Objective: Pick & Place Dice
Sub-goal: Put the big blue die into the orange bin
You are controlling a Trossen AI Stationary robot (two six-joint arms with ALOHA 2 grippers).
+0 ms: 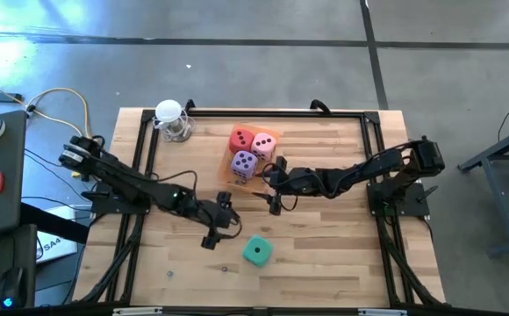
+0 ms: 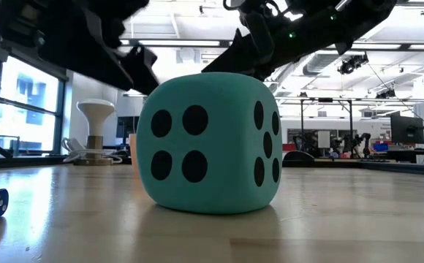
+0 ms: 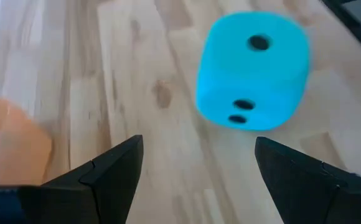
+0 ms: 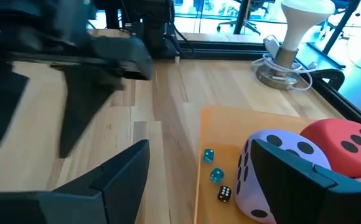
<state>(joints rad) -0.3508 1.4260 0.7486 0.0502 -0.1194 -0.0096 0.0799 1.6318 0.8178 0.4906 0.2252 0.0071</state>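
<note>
Wooden table (image 1: 325, 254) bears no legible writing. Left gripper (image 1: 216, 226) hangs with fingers (image 3: 109, 171) spread wide and empty, just beside the teal-green die (image 1: 256, 251). Red die (image 1: 241, 139), pink die (image 1: 263, 145) and purple die (image 1: 244, 163) sit on the orange tray (image 4: 230, 134). Right gripper (image 1: 275, 186), fingers parted, holds nothing beside the purple die.

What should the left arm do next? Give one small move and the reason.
Probably ease the left gripper forward and down so its open fingers straddle the teal die. That die sits alone on the table, just ahead of the fingers and untouched, while the red, pink and purple dice already sit in the orange tray.
</note>
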